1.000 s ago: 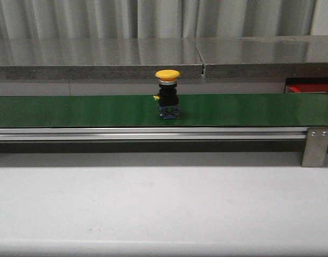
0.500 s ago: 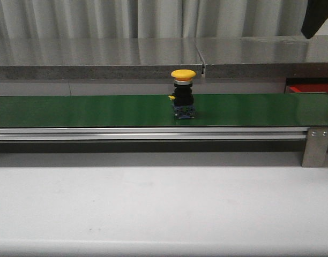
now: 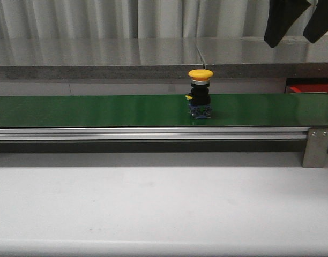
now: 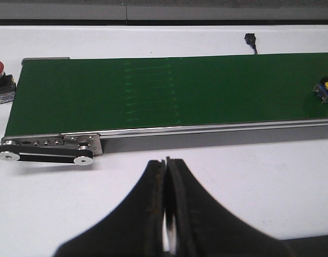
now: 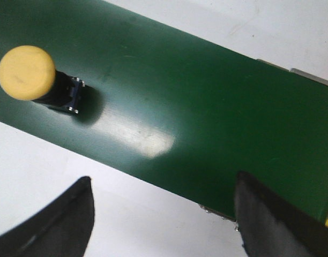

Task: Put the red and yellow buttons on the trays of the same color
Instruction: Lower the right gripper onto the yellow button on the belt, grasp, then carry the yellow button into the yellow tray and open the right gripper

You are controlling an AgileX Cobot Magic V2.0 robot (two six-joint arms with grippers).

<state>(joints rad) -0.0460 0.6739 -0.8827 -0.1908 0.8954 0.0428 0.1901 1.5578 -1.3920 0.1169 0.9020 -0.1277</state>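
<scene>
Across the middle of the front view ran the long green belt (image 3: 99, 110), carried on a silver rail (image 3: 148, 134) with a metal bracket (image 3: 316, 145) at its right end, and in front of it lay the pale table (image 3: 153, 209). Behind the belt stood a grey ledge (image 3: 99, 53).

High at the right of the front view hung the right gripper (image 3: 300, 21), its two dark fingers spread wide apart with nothing between them; in the right wrist view those fingers (image 5: 51, 225) sat over the near edge of the belt, well clear of the button. The left gripper (image 4: 166, 214) showed only in the left wrist view, its fingers pressed together and empty above the table, on the near side of the belt.

Just past the belt's right end, a sliver of the red tray (image 3: 308, 88) peeked out.

The yellow button (image 3: 200, 93) stood upright on the belt, right of centre, its yellow cap on a black body with a blue base. A red button (image 4: 0, 79) sat on the table just off the belt's other end in the left wrist view.
</scene>
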